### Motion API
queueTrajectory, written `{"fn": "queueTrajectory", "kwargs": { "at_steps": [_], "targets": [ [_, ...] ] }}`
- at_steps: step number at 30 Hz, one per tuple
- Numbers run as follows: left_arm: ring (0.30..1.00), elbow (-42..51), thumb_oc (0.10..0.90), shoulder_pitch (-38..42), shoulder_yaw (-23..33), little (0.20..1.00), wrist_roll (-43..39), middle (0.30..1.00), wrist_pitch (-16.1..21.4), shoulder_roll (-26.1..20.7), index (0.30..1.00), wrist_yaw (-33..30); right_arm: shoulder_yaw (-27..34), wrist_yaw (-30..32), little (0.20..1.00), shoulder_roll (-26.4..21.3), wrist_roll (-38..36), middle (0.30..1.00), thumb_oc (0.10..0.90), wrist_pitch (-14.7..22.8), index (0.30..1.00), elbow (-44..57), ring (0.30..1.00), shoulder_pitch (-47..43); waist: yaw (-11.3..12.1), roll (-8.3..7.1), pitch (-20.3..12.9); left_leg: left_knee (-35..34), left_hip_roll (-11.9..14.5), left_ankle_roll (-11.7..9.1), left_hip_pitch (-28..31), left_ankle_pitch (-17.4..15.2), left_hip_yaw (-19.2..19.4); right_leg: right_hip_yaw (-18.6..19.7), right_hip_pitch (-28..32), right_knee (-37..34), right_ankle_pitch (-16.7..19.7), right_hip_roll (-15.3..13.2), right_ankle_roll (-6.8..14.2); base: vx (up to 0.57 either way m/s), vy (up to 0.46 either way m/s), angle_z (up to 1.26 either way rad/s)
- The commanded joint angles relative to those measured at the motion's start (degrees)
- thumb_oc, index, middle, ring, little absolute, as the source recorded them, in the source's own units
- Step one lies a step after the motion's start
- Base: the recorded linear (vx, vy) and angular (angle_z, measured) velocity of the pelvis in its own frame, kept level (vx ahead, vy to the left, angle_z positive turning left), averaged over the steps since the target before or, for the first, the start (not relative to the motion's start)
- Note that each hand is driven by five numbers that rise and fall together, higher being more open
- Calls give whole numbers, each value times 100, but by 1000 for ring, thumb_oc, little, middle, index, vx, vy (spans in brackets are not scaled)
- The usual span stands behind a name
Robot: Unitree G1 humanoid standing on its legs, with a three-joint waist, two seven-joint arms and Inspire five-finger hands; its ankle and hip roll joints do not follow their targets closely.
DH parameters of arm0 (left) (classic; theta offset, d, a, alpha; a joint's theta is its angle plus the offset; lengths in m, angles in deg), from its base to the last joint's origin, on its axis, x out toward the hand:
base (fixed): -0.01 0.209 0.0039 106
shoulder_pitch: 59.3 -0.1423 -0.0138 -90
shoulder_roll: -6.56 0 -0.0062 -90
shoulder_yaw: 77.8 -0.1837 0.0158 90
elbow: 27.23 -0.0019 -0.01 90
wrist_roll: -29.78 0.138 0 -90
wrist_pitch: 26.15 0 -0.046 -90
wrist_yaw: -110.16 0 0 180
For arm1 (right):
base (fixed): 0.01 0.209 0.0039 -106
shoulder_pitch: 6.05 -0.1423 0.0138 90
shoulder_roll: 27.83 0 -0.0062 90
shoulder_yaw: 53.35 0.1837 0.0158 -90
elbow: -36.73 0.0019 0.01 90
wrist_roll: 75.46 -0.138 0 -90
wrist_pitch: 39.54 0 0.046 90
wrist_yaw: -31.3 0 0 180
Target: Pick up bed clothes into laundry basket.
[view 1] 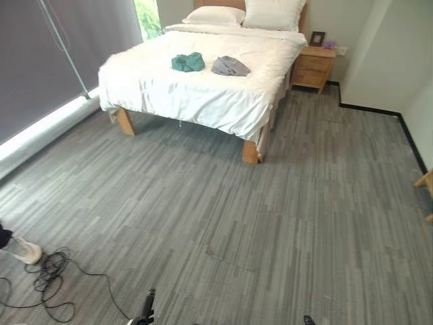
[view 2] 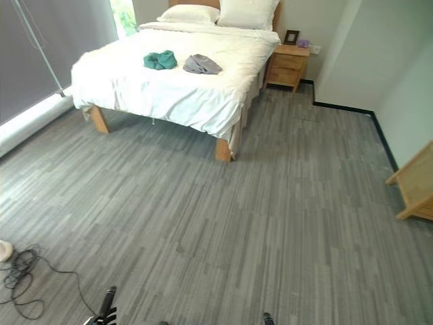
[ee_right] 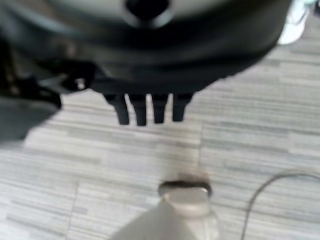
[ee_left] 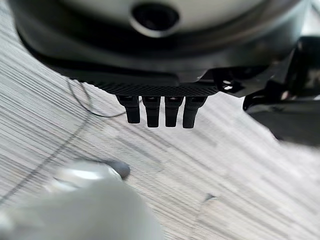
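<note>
**Two garments on the bed, both hands empty above the floor**

Grey striped carpet (view 1: 270,223) runs from the near edge up to a wooden-legged bed (view 1: 155,91) in the left eye view. On its white cover lie the bed clothes: a teal garment (view 1: 187,62) and, just beside it toward the nightstand, a grey garment (view 1: 230,66), both crumpled, close together but apart. Two white pillows (view 1: 270,12) rest at the head. A wooden nightstand (view 1: 313,68) stands beside the bed with a small picture frame (view 1: 317,38) on top. A person's white shoe (view 1: 26,251) shows at the left edge.

Right eye view: the same bed and garments, plus light wooden furniture (view 2: 414,186) at the right edge, well apart from the bed.

Left wrist view: the left hand (ee_left: 160,107) hangs over the carpet, its fingers (ee_left: 151,111) straight, side by side and relaxed, its thumb opposite them across a wide gap, holding nothing.

Right wrist view: the right hand (ee_right: 147,105) hangs likewise over the carpet, its fingers (ee_right: 140,114) straight in a row, thumb apart, with nothing between them.
</note>
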Motion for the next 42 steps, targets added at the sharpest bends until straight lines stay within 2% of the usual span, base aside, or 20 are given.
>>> {"fn": "queueTrajectory", "kwargs": {
  "at_steps": [1,4,10,14,17,20,22,23,24,25,27,28,29,30,31,32,38,42],
  "targets": [
    [900,33,800,559,54,900,-245,900,377,56,900,38,-18,34,900,61,-39,900,800,263,900,66,900,-437,67,-153,-125,-608,-33,-27,35,325,-247,-489,467,-1403,859,-232,532,34,33,0],
    [900,-67,800,519,91,900,-153,900,343,31,900,67,11,-27,900,63,-139,900,800,265,900,103,900,-527,102,-167,-224,-827,-64,0,181,338,-249,-470,465,-1383,860,-273,584,44,46,2],
    [900,-461,800,419,140,900,172,900,256,-4,900,123,46,-109,900,123,-150,900,800,207,900,-181,900,-561,159,-190,-295,-802,-68,35,233,283,-267,-482,530,-1408,858,-295,606,24,16,2],
    [900,-765,800,237,386,900,280,900,160,-56,900,180,183,-186,900,152,-172,900,800,163,900,-384,900,-419,183,-214,-366,-838,-80,48,319,238,-269,-478,616,-1478,868,-319,631,47,11,2],
    [900,-1293,800,332,413,900,894,900,-203,-94,900,10,213,-156,900,69,3,900,800,51,900,-529,900,-465,107,-192,-418,-857,-58,39,354,223,-190,-432,633,-1522,894,-312,638,24,7,4],
    [900,-1075,800,533,267,900,740,900,-134,-97,900,177,324,-147,900,-148,74,900,800,-44,900,-662,900,-578,16,-132,-456,-870,-32,40,390,195,-121,-358,605,-1531,910,-306,651,26,29,-14],
    [900,-770,800,730,18,900,762,900,-53,-174,900,147,574,-204,900,-310,-490,900,800,51,900,-495,900,-746,-32,-106,-489,-883,-31,37,404,180,-98,-329,602,-1538,914,-307,660,27,22,-15],
    [900,-767,800,732,13,900,762,900,-56,-172,900,145,579,-205,900,-312,-494,900,800,50,900,-495,900,-746,-22,-105,-479,-881,-30,37,413,175,-93,-324,608,-1536,911,-307,660,17,28,-18],
    [900,-263,800,963,-253,900,752,900,37,-249,900,24,802,-370,900,-410,-1263,900,800,183,900,-239,900,-865,-40,-87,-475,-880,-39,35,417,167,-95,-315,606,-1524,911,-308,669,5,15,-14],
    [900,-263,800,963,-253,900,752,900,37,-249,900,23,802,-370,900,-410,-1263,900,800,183,900,-239,900,-865,-39,-87,-473,-880,-39,35,419,167,-95,-315,608,-1524,911,-308,669,1,25,-10],
    [900,1354,800,987,-592,900,227,900,181,-524,900,34,929,-462,900,-688,-1766,900,800,306,900,444,900,-969,-14,-72,-454,-869,-49,31,383,183,-124,-359,592,-1521,938,-315,697,0,0,0],
    [900,1390,800,963,-598,900,223,900,159,-532,900,30,930,-457,900,-683,-1765,900,800,301,900,453,900,-957,-14,-76,-456,-866,-49,31,387,180,-126,-361,597,-1519,934,-315,698,-32,0,1],
    [900,3219,800,621,-563,900,-43,900,146,-905,900,39,940,-186,900,-790,-1629,900,800,406,900,1841,900,-866,20,-77,-435,-817,-54,38,268,244,-150,-382,501,-1499,1008,-317,705,0,0,0],
    [900,3675,800,442,-426,900,-91,900,158,-1000,900,20,943,-94,900,-737,-1562,900,800,473,900,2472,900,-719,27,-83,-425,-822,-56,30,286,213,-142,-385,520,-1500,967,-317,712,0,0,0],
    [900,3703,800,414,-422,900,-90,900,142,-1008,900,19,941,-75,900,-724,-1550,900,800,458,900,2508,900,-691,24,-89,-437,-819,-57,30,285,211,-141,-385,519,-1498,965,-317,712,0,0,0],
    [900,4098,800,268,-51,900,-142,900,177,-985,900,-287,961,46,900,-455,-1671,900,800,591,900,3581,900,-506,45,-130,-417,-787,-73,27,219,207,-122,-370,451,-1497,995,-334,719,0,0,0],
    [900,4770,800,94,172,900,-135,900,192,-979,900,-469,788,113,900,-238,-1436,900,800,555,900,4495,900,-277,86,-161,-393,-754,-115,67,177,139,-80,-320,418,-1505,1016,-376,743,25,28,-1],
    [900,4904,800,-74,346,900,-10,900,199,-1022,900,-510,697,62,900,-110,-1250,900,800,564,900,4992,900,-75,86,-193,-349,-714,-140,98,115,93,-30,-257,338,-1466,1020,-429,781,35,53,-2]
  ]
}}
